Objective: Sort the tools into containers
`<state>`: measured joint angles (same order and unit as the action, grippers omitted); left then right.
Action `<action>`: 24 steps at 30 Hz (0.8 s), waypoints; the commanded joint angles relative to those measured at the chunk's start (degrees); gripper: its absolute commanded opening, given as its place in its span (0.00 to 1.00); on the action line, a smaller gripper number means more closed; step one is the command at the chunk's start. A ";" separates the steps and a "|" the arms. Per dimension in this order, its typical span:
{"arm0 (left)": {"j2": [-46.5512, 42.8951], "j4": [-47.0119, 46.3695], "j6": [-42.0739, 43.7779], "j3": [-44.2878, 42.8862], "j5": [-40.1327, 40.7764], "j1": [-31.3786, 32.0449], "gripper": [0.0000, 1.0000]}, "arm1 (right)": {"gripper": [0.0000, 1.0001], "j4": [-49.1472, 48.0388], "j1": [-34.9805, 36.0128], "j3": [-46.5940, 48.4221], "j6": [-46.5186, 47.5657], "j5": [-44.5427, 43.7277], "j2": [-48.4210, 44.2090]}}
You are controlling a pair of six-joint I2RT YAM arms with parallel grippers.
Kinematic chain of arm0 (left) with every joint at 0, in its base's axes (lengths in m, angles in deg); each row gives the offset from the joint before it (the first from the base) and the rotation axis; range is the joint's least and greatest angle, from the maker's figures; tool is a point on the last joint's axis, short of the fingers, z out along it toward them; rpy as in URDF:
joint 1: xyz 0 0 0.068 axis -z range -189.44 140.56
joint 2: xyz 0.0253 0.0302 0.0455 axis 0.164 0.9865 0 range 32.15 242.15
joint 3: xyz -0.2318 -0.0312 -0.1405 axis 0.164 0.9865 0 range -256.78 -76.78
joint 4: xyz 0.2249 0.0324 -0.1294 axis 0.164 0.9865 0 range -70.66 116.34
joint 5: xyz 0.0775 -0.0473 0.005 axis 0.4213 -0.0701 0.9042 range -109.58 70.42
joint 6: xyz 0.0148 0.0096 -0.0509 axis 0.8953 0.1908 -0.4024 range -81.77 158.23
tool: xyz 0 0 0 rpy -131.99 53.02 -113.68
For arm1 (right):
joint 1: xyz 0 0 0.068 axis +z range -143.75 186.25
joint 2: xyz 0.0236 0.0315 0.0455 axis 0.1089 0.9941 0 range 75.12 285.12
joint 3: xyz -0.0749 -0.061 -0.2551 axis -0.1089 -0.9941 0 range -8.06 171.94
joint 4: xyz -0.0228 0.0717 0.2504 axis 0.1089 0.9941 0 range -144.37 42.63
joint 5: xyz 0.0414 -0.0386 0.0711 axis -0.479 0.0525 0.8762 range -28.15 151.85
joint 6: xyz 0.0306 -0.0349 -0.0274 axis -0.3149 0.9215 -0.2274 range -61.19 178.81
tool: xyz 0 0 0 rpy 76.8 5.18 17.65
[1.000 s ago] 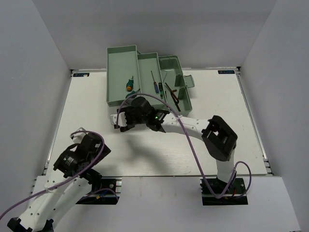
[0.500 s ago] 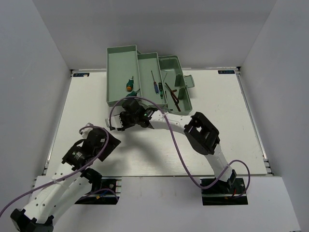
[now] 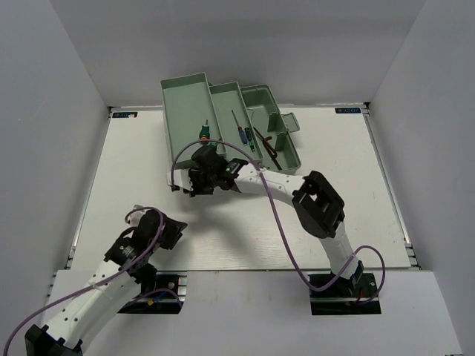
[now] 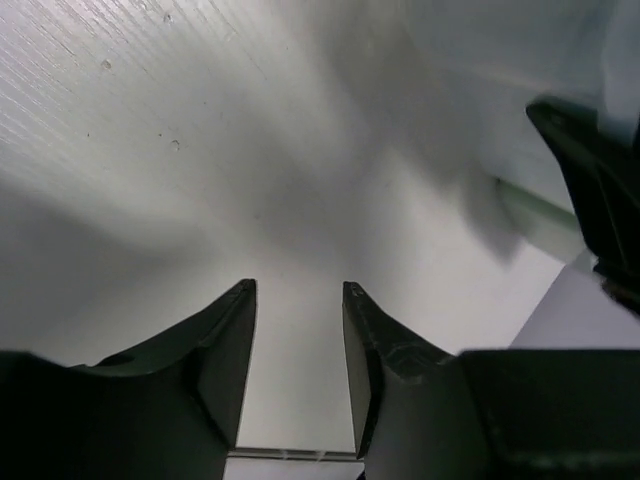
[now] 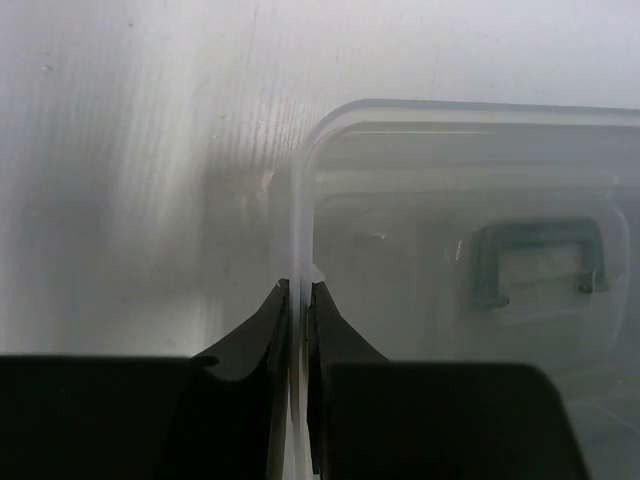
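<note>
The open toolbox stands at the back centre, its mint-green trays (image 3: 185, 104) fanned out over its base (image 3: 263, 100). A green-handled screwdriver (image 3: 202, 133) lies in the left tray, a blue-handled screwdriver (image 3: 240, 132) in the middle one, and dark hex keys (image 3: 267, 147) to their right. My right gripper (image 3: 191, 185) is at the box's near left corner, shut on the rim of the translucent lid (image 5: 296, 200); the lid's green handle (image 5: 535, 265) shows through it. My left gripper (image 4: 298, 290) hovers open and empty over the bare table, near its base (image 3: 177, 228).
The right arm's elbow (image 3: 320, 204) arches over the table's middle right. White walls close in the table on three sides. A dark part of the right arm (image 4: 590, 180) and a green edge of the toolbox (image 4: 535, 215) show at the right of the left wrist view.
My right gripper has closed onto the lid's rim, and the toolbox has turned slightly. The left arm has moved lower over the table and its jaws have narrowed.
</note>
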<state>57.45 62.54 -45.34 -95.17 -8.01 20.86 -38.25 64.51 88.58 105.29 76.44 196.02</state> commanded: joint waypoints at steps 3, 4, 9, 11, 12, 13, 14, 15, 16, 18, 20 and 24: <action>4.47 -9.69 -7.05 4.05 2.23 -0.60 0.51 | 0.00 -3.73 -0.69 4.25 -3.06 0.61 -11.47; 6.24 -14.33 -7.05 4.07 1.70 -1.12 0.51 | 0.00 -3.29 -0.52 4.34 -3.67 0.88 -11.74; 18.19 -25.87 -4.15 4.86 -0.15 -2.88 0.51 | 0.00 -2.76 -1.13 4.35 -5.61 1.23 -14.11; 22.40 -31.58 -3.01 5.47 -0.15 -4.28 0.51 | 0.00 -2.67 -1.57 3.56 -6.14 1.67 -15.07; 23.64 -33.43 -3.00 5.47 -0.15 -4.90 0.53 | 0.00 -2.67 -1.48 2.77 -6.22 2.02 -15.86; 26.18 -36.84 -3.00 5.47 -0.67 -6.21 0.53 | 0.00 -2.85 -1.57 1.89 -6.66 2.20 -16.31; 26.20 -38.26 -3.00 5.47 -0.67 -6.83 0.53 | 0.00 -3.02 -1.57 1.80 -6.75 2.28 -16.92; 29.08 -39.67 -3.00 5.47 -1.28 -7.53 0.53 | 0.00 -3.02 -1.57 1.36 -7.10 2.55 -17.36; 30.67 -40.82 -2.48 5.47 -1.29 -8.24 0.55 | 0.00 -3.02 -1.57 1.18 -7.36 2.55 -18.24; 33.40 -43.55 -2.47 4.25 -2.95 -10.17 0.55 | 0.00 -2.50 -1.57 1.01 -8.16 2.81 -18.68; 35.17 -45.39 -2.47 4.24 -3.57 -11.84 0.55 | 0.00 -2.50 -1.57 0.22 -8.68 2.99 -19.91; 35.78 -49.08 -2.47 3.19 -4.10 -15.18 0.56 | 0.00 -2.50 -2.18 -1.28 -10.35 3.34 -21.58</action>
<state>93.25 17.52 -48.57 -90.60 -11.22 7.88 -33.07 62.44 86.13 95.56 79.10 181.85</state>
